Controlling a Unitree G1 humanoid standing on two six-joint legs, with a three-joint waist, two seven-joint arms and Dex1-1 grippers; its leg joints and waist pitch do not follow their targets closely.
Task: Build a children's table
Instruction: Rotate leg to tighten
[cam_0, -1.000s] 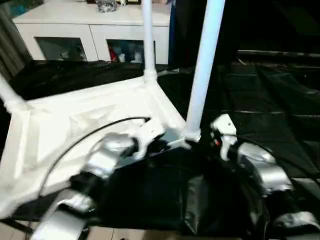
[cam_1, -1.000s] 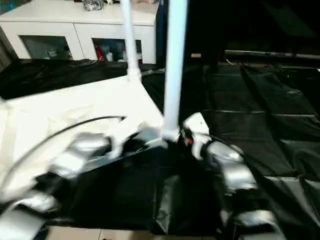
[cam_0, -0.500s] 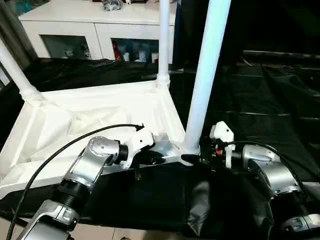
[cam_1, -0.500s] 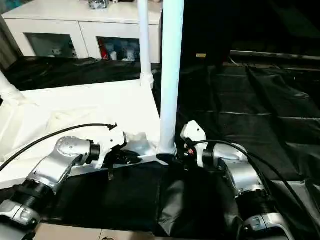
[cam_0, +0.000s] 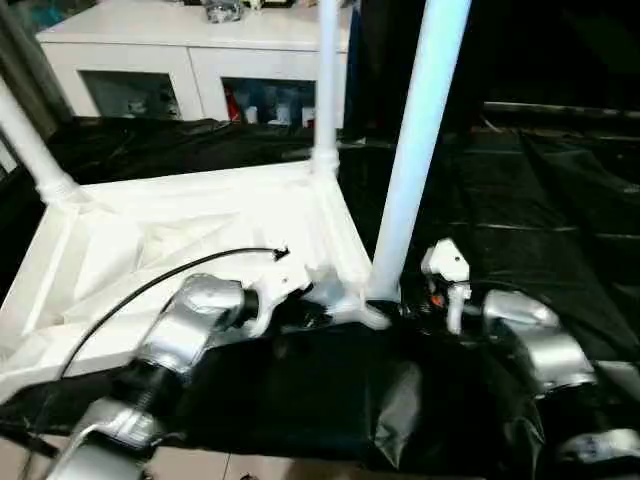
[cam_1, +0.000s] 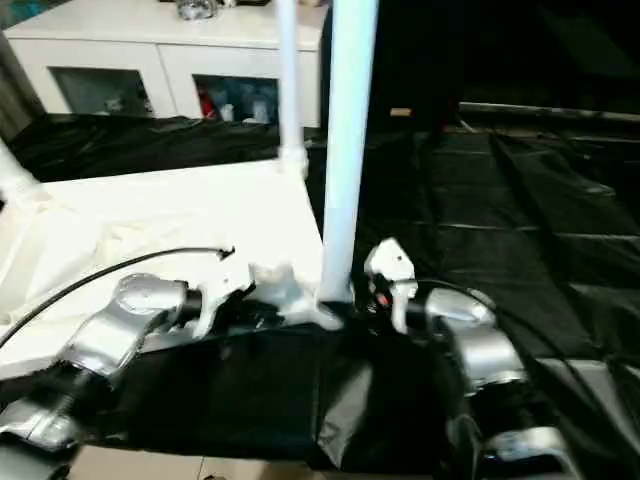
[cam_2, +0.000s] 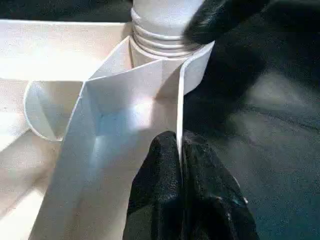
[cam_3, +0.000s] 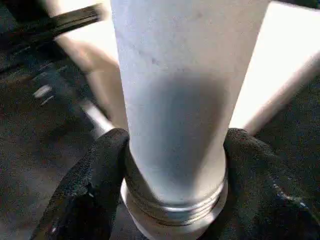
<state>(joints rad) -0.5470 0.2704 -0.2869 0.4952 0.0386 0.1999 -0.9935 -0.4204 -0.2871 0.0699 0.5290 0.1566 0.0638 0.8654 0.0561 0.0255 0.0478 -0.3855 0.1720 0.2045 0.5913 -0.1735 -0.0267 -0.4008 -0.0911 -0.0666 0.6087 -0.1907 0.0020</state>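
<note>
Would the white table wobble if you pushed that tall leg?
Probably a little. The leg is long and thin above its threaded base, so a push up high could rock it. The tabletop looks like thin ribbed plastic, likely light, and the left end effector pinches its rim.

The tabletop (cam_0: 180, 240) is laid upside down on the bench (cam_0: 560, 200); three legs (cam_0: 415, 150) are stood upright at its corners.

My left gripper (cam_2: 181, 150) is pinched tight, its fingers pressed together. My right gripper (cam_3: 172, 165) has one black finger (cam_3: 95, 185) on each side, both silver forearms reaching forward.
</note>
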